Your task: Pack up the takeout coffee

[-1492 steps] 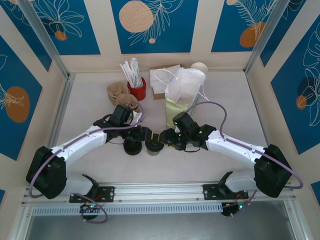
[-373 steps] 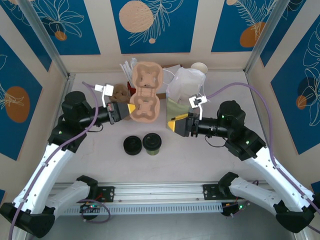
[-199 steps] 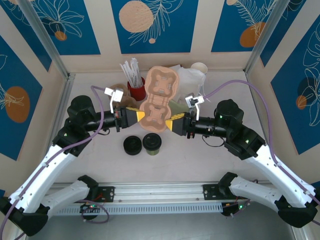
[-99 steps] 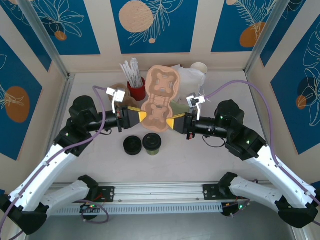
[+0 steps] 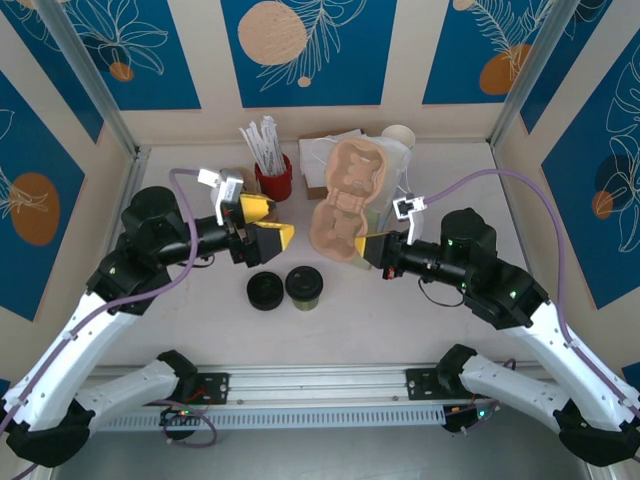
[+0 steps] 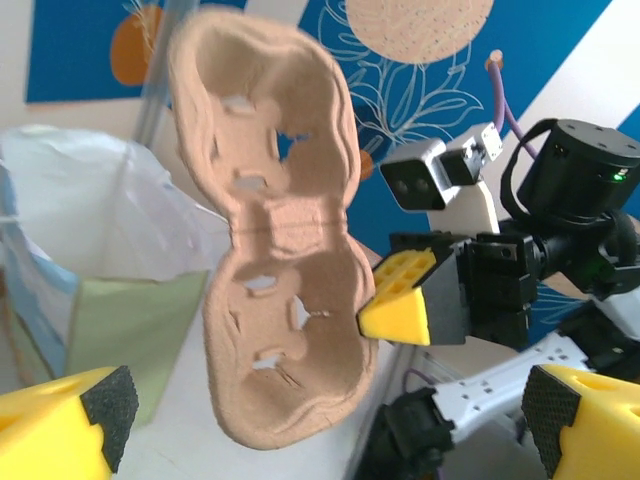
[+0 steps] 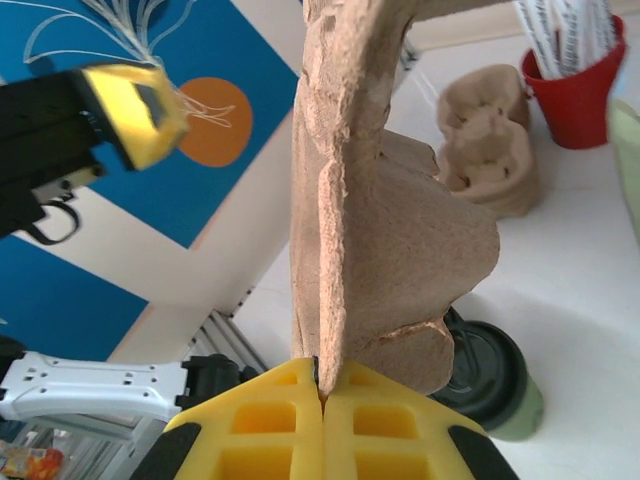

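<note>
At the right gripper (image 7: 322, 395), yellow pads pressed together on the near lower edge of a tan moulded-pulp cup carrier (image 5: 345, 200), with only the thin pulp wall between them. Carrier lifted clear of the table and standing on end, hollow side turned toward the left arm. At the left gripper (image 5: 268, 224), spread wide and holding nothing, just left of the carrier and apart from it. Behind the carrier, toward the far right, a pale green paper bag (image 6: 120, 330) with white wrap at its mouth. Left of the bag, a red cup of white stirrers (image 5: 272, 180).

Down on the white table (image 5: 200, 320), near the middle and between the two arms, the takeout coffee (image 5: 305, 286): a small olive-sided paper cup under a round black plastic lid, upright, just right of a low flat black disc (image 5: 265, 291). Cannot tell whether touching.

Probably light, top-heavy if full, with soft paper walls apt to dent and a press-on lid apt to pop. Best taken across the cup body below the lid rim, with a moderate squeeze, and kept upright throughout. Some risk of knocking the black disc on an approach from the left.
</note>
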